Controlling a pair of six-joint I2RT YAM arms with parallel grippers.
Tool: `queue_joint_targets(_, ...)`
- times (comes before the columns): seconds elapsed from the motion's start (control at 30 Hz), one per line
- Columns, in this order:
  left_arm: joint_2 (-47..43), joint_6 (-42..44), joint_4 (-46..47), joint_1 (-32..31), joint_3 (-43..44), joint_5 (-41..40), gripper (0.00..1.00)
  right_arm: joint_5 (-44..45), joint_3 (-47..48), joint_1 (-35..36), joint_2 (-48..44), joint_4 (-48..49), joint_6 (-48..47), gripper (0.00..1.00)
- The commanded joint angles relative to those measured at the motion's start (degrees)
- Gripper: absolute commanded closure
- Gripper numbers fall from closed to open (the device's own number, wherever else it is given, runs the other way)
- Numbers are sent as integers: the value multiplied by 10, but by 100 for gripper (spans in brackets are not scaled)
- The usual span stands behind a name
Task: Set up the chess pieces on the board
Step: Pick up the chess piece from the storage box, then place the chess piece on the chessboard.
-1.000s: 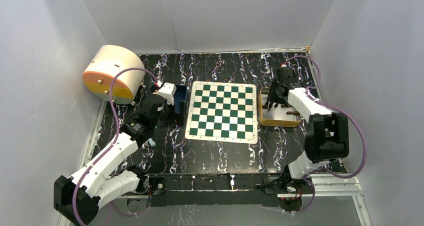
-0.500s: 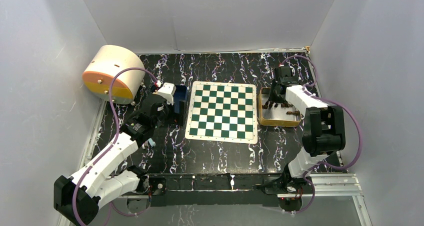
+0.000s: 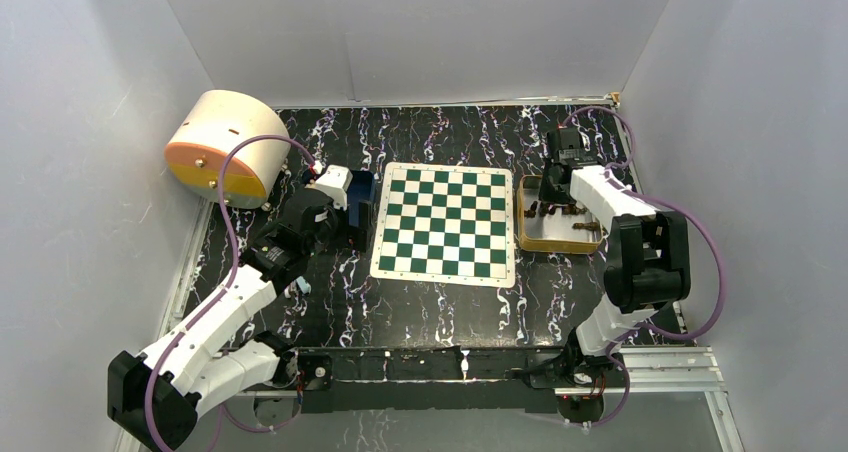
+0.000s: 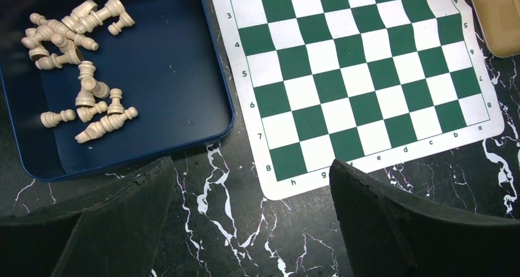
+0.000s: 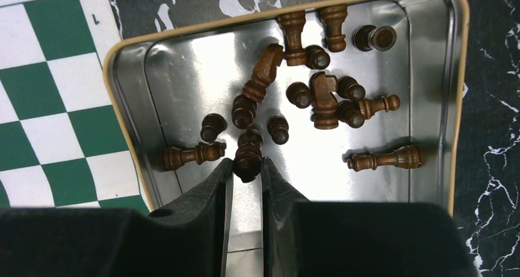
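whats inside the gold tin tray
Dark brown chess pieces, some lying, some upright, on the metal floor of the gold tin tray. The right end effector pinches one piece. The tray's far edge is partly hidden behind it in the top view.

Blue tray (image 4: 165, 62), board (image 4: 368, 75) cut off @ top edge, L wrist cam.

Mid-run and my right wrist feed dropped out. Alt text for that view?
The right gripper is shut on one dark brown chess piece near the bottom side of a gold-rimmed tin tray. Over a dozen more dark pieces lie scattered in the tray, some standing, some toppled; a corner of the green-and-white board shows at left.
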Motion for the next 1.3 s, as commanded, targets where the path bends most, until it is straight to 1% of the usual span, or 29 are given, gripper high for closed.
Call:
queue_joint_targets(0.0, -7, 6, 11, 4, -3, -5, 6, 31, 41, 12, -28, -18, 2, 79)
queue_joint_targets(0.2, -11, 6, 10, 4, -4, -5, 6, 58, 65, 24, -38, -58, 4, 81)
queue_joint_targets(0.37, -12, 6, 10, 4, -4, -5, 6, 64, 114, 40, -50, -96, 7, 81)
queue_joint_targets(0.5, -13, 6, 11, 4, -4, -7, 6, 25, 147, 54, -54, -108, 13, 81)
queue_joint_targets(0.67, -12, 6, 11, 4, -3, -5, 6, -29, 179, 75, -42, -99, 17, 81)
queue_joint_targets(0.8, -19, 7, 11, 4, -3, 2, 6, -46, 209, 93, -9, -94, 20, 80)
queue_joint_targets(0.93, -22, 7, 11, 4, -4, 1, 6, -52, 250, 108, 47, -91, 19, 80)
queue_joint_targets(1.13, -23, 8, 12, 4, -5, -5, 6, -47, 332, 128, 145, -128, 12, 78)
queue_joint_targets(1.27, -24, 9, 11, 4, -5, -8, 6, -43, 367, 138, 188, -134, 9, 78)
